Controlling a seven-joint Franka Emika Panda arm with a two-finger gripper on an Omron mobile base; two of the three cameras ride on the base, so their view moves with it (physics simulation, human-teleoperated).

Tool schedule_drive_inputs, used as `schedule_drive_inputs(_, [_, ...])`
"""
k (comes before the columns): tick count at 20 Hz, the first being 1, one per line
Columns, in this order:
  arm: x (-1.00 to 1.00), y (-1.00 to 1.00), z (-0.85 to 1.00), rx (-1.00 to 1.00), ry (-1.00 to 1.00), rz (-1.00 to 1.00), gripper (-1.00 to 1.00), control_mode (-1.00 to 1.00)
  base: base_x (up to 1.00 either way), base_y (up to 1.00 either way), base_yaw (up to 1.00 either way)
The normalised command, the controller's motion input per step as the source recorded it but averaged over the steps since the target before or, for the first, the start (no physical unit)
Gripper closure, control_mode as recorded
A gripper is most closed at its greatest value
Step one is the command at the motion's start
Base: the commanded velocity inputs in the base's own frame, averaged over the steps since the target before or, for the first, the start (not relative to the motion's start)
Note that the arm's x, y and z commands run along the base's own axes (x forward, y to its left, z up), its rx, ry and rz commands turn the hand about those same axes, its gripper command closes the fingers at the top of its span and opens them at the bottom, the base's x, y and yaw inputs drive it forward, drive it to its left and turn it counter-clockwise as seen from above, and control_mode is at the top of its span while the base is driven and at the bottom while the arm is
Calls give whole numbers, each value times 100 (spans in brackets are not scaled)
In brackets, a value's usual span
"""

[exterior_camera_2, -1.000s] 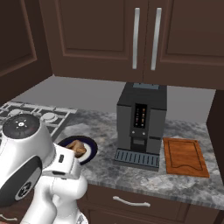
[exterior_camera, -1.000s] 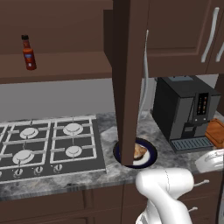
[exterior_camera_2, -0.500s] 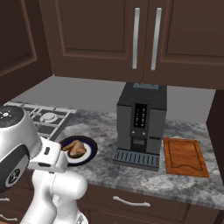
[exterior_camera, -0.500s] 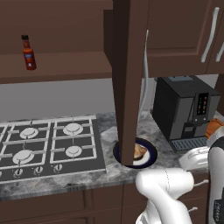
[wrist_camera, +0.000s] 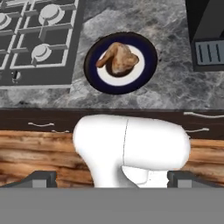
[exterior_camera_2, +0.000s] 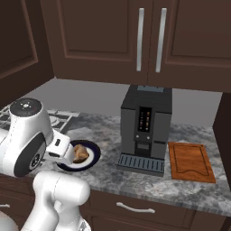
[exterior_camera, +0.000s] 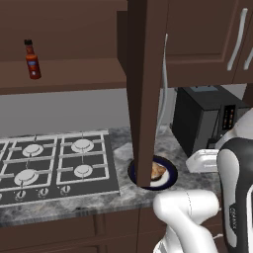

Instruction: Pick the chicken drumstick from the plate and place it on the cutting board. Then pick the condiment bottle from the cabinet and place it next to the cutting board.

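Navy-rimmed plate [wrist_camera: 148,65], red-orange condiment bottle [exterior_camera: 32,62], grey-veined counter [wrist_camera: 175,83]

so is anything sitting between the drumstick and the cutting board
Yes. The coffee machine stands on the counter between the plate holding the chicken drumstick and the cutting board, so the carry likely has to go over or in front of it.

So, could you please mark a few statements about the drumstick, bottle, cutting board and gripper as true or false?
1. The chicken drumstick lies on the plate. True.
2. The condiment bottle stands beside the cutting board. False: it stands on the cabinet shelf.
3. The cutting board is bare. True.
4. The gripper is shut on the drumstick. False: it is open, holding nothing.
5. The cutting board sits left of the coffee machine. False: right of it in the right base view.
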Motion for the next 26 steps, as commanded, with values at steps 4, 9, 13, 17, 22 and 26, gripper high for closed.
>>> schedule_drive_inputs(4, [40, 9, -19, 8, 0, -7, -100, -100, 0, 0, 0])
schedule_drive_inputs(9, [19, 21, -27, 6, 0, -7, -100, -100, 0, 0, 0])
schedule_drive_inputs(13, [10, 18, -29, 1, 0, -6, -100, -100, 0, 0, 0])
schedule_drive_inputs(17, [4, 14, -28, -1, 0, -7, -100, -100, 0, 0, 0])
schedule_drive_inputs(22, [4, 8, -31, 0, 0, -8, -100, -100, 0, 0, 0])
schedule_drive_inputs(26, [22, 6, -42, 0, 0, -9, -100, -100, 0, 0, 0])
